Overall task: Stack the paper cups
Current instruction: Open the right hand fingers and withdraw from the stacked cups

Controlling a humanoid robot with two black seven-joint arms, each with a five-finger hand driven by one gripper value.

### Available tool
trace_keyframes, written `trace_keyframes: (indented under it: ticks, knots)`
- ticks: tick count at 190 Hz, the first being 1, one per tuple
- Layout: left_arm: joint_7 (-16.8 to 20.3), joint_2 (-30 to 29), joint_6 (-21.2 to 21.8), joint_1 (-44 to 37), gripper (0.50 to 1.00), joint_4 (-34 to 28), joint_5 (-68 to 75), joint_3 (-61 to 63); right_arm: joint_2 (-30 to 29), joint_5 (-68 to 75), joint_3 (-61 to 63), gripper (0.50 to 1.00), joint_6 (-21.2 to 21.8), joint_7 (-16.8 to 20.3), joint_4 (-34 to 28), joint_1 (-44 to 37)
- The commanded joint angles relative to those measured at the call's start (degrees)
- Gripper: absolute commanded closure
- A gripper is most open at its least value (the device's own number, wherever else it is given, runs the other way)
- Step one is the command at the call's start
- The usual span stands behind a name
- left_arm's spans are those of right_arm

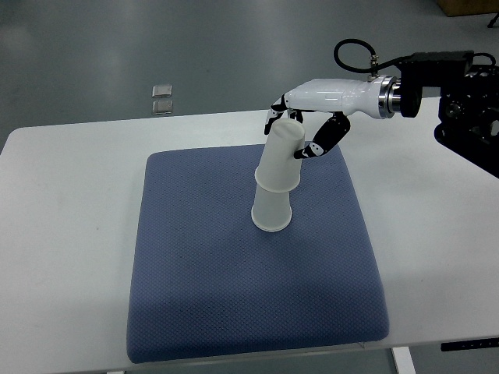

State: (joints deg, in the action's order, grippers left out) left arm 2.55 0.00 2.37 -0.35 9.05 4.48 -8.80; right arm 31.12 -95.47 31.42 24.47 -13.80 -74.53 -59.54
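— While the right hand (pixel 306 125) reaches in from the right edge, what exactly is it doing?

— Its fingers (pixel 323 140) are wrapped around the closed end of the upper paper cup (pixel 281 156), a thumb-like digit on the right side and the others curled behind the top. So it is grasping that cup.

— And where do the cups sit?

— Both are upside down. The lower paper cup (pixel 272 213) stands rim-down on the blue mat (pixel 249 280), a little above the mat's middle. The upper one is pushed down over it, leaning slightly to the right, its rim ringing the lower cup's upper part.

— How much room is around them?

— Plenty. The mat is bare on every side of the stack, especially toward the near edge and the left. The mat's far edge runs just behind the hand. Its near edge comes almost to the table's front edge.

— And the table (pixel 70 202) itself?

— White, with wide bare strips to the left and right of the mat. Beyond its far edge, on the grey floor (pixel 117 47), lie two small square plates (pixel 162 97).

— The other arm?

— It doesn't show.
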Motion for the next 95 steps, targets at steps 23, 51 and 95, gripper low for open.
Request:
trace_keyframes:
  ticks: [23,51,95]
  knots:
    - [0.0,0.0,0.0,0.0,0.5,0.0,0.0,0.01,-0.1,-0.77,-1.1,1.0,-0.39,0.0,0.0,0.39]
    - [0.0,0.0,0.0,0.0,0.5,0.0,0.0,0.01,-0.1,-0.77,-1.19,1.0,-0.48,0.09,0.0,0.92]
    - [0.0,0.0,0.0,0.0,0.5,0.0,0.0,0.01,-0.89,-0.77,-1.54,0.991,-0.57,0.27,0.09,1.27]
